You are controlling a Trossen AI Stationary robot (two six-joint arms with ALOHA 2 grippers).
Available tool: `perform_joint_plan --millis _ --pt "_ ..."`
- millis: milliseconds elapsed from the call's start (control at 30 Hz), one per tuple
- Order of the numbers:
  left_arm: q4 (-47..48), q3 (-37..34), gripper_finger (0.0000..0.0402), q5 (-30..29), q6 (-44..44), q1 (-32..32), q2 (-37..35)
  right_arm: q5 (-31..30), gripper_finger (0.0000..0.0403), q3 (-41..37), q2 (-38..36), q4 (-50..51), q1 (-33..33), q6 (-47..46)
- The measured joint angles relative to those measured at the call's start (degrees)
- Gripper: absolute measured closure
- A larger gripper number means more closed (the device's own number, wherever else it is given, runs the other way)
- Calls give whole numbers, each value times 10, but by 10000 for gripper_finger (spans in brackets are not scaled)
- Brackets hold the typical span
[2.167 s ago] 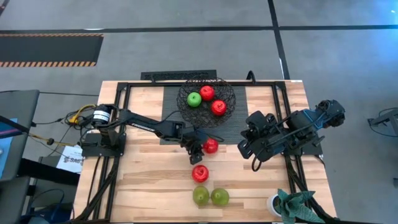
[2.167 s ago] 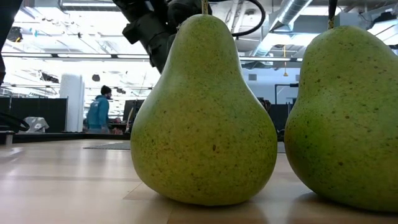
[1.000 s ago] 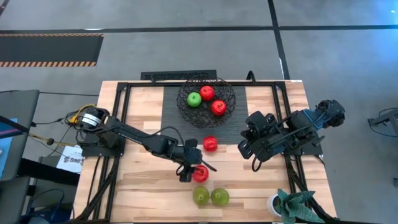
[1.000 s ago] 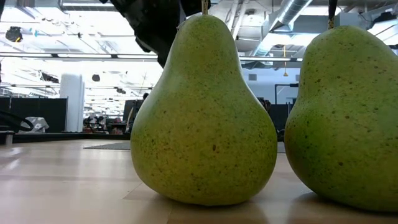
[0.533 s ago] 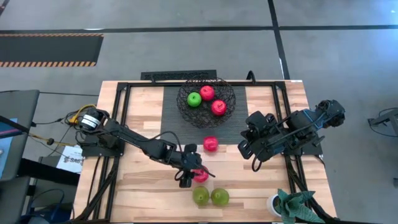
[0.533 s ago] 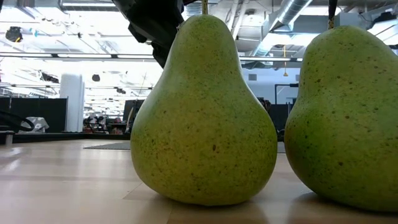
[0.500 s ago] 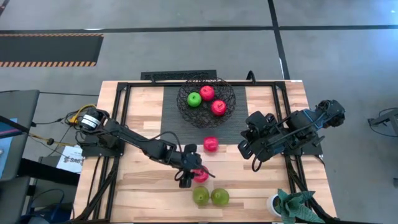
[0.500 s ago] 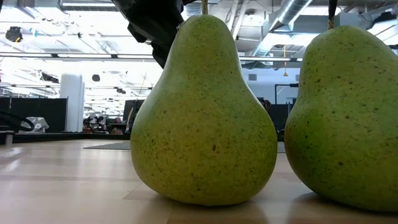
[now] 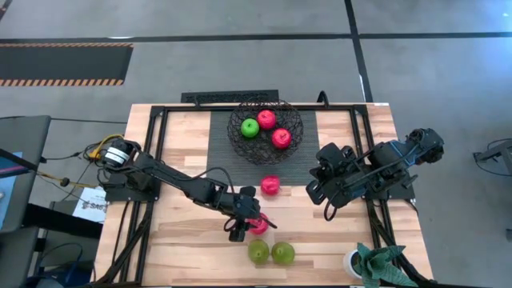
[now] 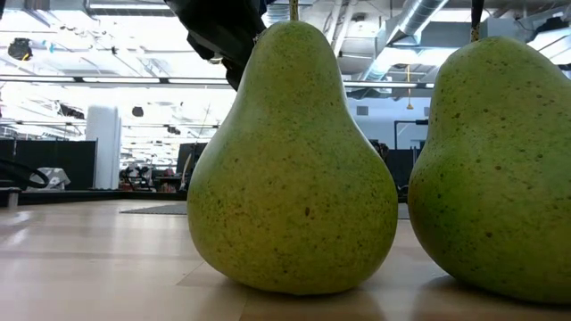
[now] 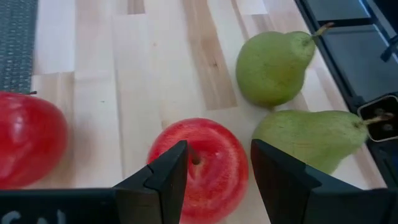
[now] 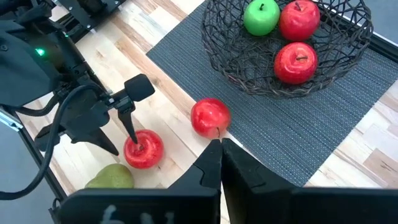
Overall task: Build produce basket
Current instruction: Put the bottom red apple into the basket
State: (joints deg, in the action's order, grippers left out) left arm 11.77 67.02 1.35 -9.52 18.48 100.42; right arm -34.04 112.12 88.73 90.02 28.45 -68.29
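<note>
Since a moment ago the left gripper has barely moved; over the last two seconds it swung away from the upper red apple and rose a little, moving over the lower one. Its two dark fingers now stand open on either side of the shiny red apple on the bare wood, and it is hard to tell if they touch it. That apple sits upright, its stem dimple facing up between the fingers.

A little farther up the wooden table, a second red apple rests at the edge of the flat dark ribbed mat, near the first one but apart from it.

Below the gripper, near the table's front edge, two dull yellow-green pears stand side by side, just beside each other. In the low view they stand upright with their stems pointing up.

At the top of the mat sits the round black wire basket. It holds one bright green apple and two more red apples.

On the right, the right gripper waits over the table's right side, well away from the fruit, with its fingers pressed together and holding nothing.
</note>
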Motion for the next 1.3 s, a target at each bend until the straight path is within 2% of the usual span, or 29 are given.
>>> perform_joint_plan --millis 200,400,1000,1200,1300 --pt "-5 0 239 -11 3 -2 6 0 377 0 3 0 0 0" --pt "-18 -1 239 20 4 -9 30 0 377 0 6 -1 0 -2" --pt "-28 0 239 26 24 -26 36 8 377 0 6 -1 0 -3" --pt "-32 0 239 64 5 -32 49 8 377 0 6 0 0 -3" --pt "-38 0 239 60 5 -34 53 8 377 0 6 0 0 -3"
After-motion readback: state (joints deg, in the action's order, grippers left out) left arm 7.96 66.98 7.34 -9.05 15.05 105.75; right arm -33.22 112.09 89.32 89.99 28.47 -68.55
